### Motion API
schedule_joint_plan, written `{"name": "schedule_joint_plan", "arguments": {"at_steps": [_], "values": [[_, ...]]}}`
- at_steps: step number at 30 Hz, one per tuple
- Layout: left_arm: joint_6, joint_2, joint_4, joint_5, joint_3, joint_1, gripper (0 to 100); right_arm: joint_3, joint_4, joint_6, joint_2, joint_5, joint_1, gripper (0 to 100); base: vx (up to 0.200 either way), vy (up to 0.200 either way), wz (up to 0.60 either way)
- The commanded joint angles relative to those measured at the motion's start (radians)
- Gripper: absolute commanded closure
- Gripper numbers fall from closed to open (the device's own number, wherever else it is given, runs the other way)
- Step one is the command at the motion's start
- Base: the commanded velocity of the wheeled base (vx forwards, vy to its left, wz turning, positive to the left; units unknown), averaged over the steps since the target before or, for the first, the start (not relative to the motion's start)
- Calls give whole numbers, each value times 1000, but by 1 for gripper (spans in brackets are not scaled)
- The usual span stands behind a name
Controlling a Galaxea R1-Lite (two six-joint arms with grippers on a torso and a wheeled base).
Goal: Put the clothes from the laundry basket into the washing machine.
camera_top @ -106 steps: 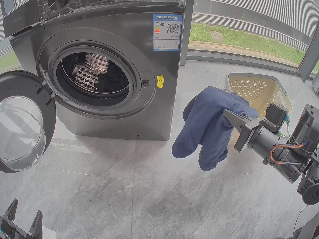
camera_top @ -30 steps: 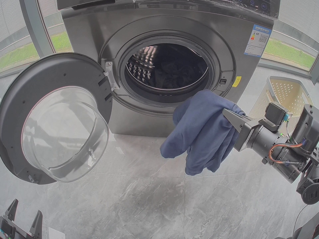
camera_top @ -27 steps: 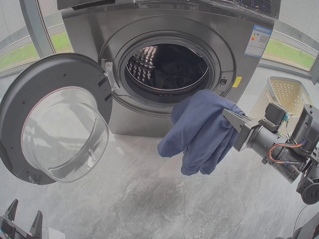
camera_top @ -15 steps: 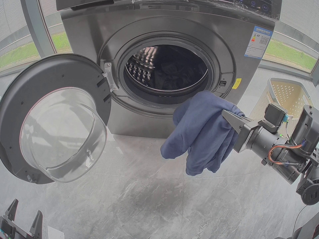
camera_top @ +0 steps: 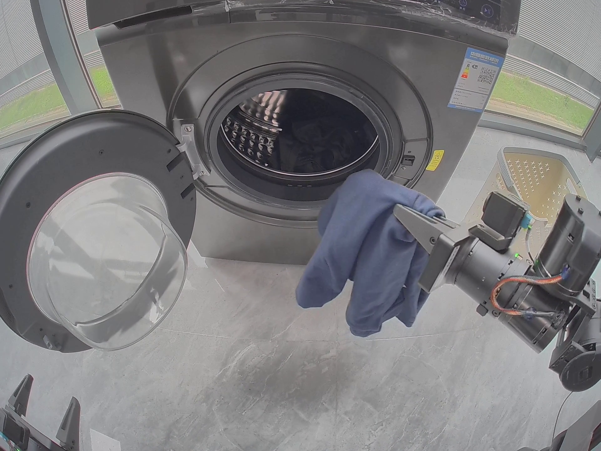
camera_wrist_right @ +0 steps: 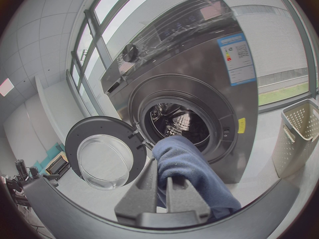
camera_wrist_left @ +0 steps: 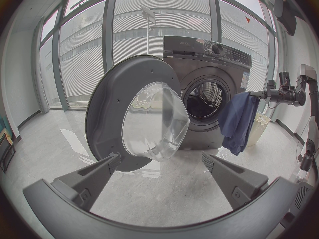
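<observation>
A dark blue garment (camera_top: 366,252) hangs in the air from my right gripper (camera_top: 416,217), which is shut on its upper fold. It dangles just below and to the right of the washing machine (camera_top: 300,95) opening, whose drum (camera_top: 297,136) holds dark clothes. The right wrist view has the garment (camera_wrist_right: 186,165) draped over the shut fingers (camera_wrist_right: 179,191) before the open drum (camera_wrist_right: 177,121). The beige laundry basket (camera_top: 538,180) stands on the floor to the right of the machine. My left gripper (camera_wrist_left: 159,160) is open and low, far from the machine.
The round door (camera_top: 94,233) is swung wide open to the left of the opening, its glass bowl (camera_wrist_left: 154,121) bulging outward. Grey tiled floor (camera_top: 250,371) lies open in front of the machine. Glass walls (camera_top: 544,45) stand behind.
The head view has swung from the basket side to face the machine, then crept closer. The right gripper has carried the garment a little left toward the opening, and the cloth sways.
</observation>
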Motion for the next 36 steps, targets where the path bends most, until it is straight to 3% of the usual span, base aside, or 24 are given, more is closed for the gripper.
{"name": "schedule_joint_plan", "arguments": {"at_steps": [1, 9, 12, 13, 16, 18, 19, 20, 21, 24, 27, 28, 29, 30, 36], "values": [[7, -18, 1, -3, 18, 1, 0, -65, -2, 0, 60, -3, 26, 100, 0, 0, 0], [12, -18, -4, -10, 18, 2, 0, -162, -11, 4, 120, -4, 41, 100, 0, 0, 0], [4, -8, -84, -39, -38, 12, 0, -183, -14, 6, 136, -4, 42, 100, 0, 0, 0], [6, 31, -128, -63, -97, 13, 0, -199, -14, 6, 140, -4, 41, 100, 0, 0, 0], [29, 131, -127, -146, -140, -7, 0, -237, -14, 9, 149, -3, 41, 100, 0, 0, 0], [29, 240, -134, -257, -145, -22, 0, -266, -15, 17, 172, -3, 42, 100, 0, 0, 0], [29, 240, -134, -257, -145, -22, 0, -266, -15, 17, 172, -3, 42, 100, 0, 0, 0], [29, 347, -145, -347, -153, -24, 0, -292, -15, 24, 183, -1, 42, 100, 0, 0, 0], [30, 413, -160, -393, -165, -25, 0, -302, -15, 24, 188, 6, 42, 100, 0, 0, 0], [50, 631, -263, -474, -177, -31, 0, -309, -31, 24, 203, 16, 42, 100, 0, 0, 0], [60, 719, -329, -490, -176, -45, 0, -312, -40, 24, 206, 17, 42, 100, 0, 0, 0], [61, 835, -429, -491, -173, -90, 0, -311, -49, 24, 206, 16, 44, 100, 0, 0, 0], [61, 843, -437, -491, -173, -96, 0, -311, -49, 24, 206, 16, 44, 100, 0, 0, 0], [52, 956, -538, -485, -173, -154, 0, -308, -51, 24, 205, 12, 44, 100, 0, 0, 0], [49, 1211, -730, -459, -197, -235, 0, -295, -51, 24, 191, 5, 44, 100, 0, 0, 0]]}}
